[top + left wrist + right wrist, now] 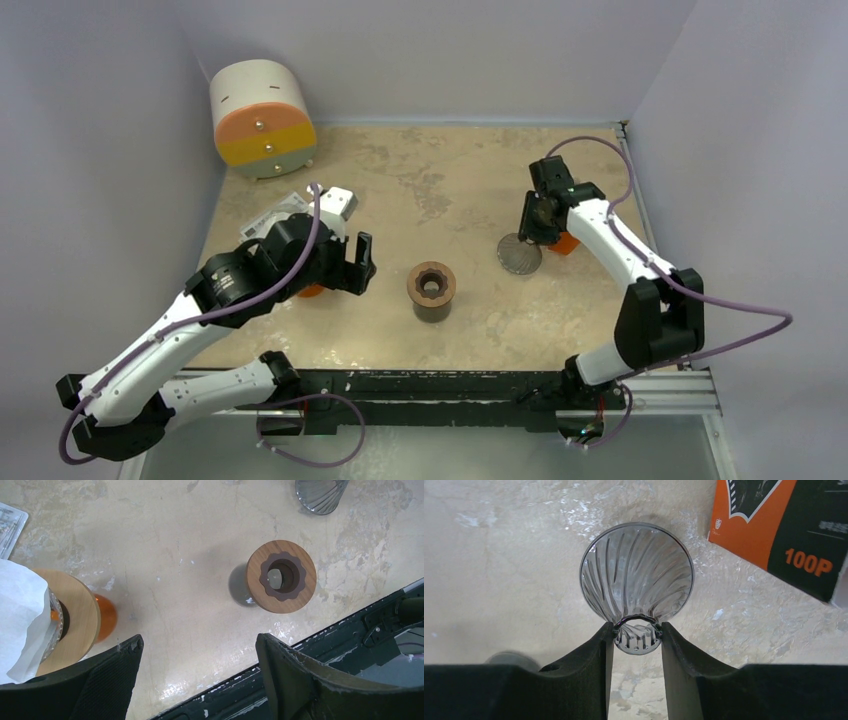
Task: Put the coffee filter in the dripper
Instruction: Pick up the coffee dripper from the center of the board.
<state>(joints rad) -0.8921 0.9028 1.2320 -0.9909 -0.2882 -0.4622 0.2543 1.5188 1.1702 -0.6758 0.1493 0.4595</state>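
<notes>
The coffee filter, white crumpled paper, sits at the 9 o'clock edge of the left wrist view. It appears tucked into the mouth of a wood-collared holder with an orange body that stands upright on the surface. In the top view the left arm hides it. The left claw is the nearer one by far: its jaws are spread wide and empty, and the filter lies just off its left finger, toward 10 o'clock. The dripper, a clear ribbed cone, is well apart from the filter, past the brown wooden cylinder at mid-surface and at about 2 o'clock from it. The right claw pinches the dripper by its narrow neck, one finger on each side. The cone's long axis runs straight out along the claw's reach, and its wide mouth faces away from the claw, toward the surface. An orange box lies at 2 o'clock from the cone. In my judgement the move hinges on that mouth: it must be turned to face up, toward the left arm's side, before the paper can go in.
</notes>
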